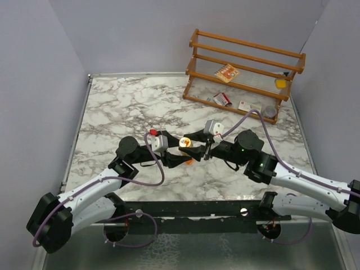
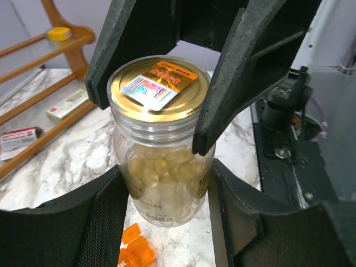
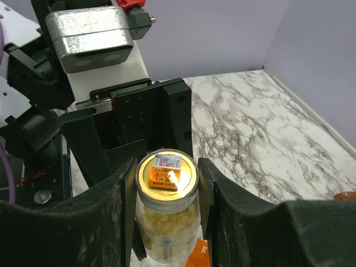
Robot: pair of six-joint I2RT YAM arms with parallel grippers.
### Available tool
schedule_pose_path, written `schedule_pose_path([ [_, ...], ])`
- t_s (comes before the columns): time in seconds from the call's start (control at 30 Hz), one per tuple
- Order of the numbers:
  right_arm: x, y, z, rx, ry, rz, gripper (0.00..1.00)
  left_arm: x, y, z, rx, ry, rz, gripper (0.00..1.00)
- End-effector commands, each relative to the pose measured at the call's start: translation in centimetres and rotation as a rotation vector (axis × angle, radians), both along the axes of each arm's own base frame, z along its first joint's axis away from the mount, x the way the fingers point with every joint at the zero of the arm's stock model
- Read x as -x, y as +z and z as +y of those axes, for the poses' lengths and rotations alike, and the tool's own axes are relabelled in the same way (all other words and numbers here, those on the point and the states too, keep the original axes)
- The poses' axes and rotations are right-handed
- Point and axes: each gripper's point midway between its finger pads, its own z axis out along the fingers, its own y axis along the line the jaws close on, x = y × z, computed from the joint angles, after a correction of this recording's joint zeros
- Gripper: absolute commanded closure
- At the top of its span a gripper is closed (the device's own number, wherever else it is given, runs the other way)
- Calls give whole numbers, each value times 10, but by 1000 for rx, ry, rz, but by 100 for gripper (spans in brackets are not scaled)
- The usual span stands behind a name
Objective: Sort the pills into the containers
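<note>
The small clear cylindrical jar stands upright, full of pale yellow round pills, with its gold lid in place and a colourful sticker on top. Its body sits between the left gripper's fingers and its lid between the right gripper's fingers. The tiny translucent orange square box lies lower, just beneath the left gripper's fingertips.
</note>
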Motion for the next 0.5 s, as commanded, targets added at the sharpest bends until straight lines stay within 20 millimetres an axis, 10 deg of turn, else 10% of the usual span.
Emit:
schedule_pose_path([
  [0.0,9,10,-1,-6,57,-52,99,38,11,-8,-8,-240,-3,100],
  [0.47,32,4,4,94,210,-105,95,57,14,-2,-4,-322,-59,100],
])
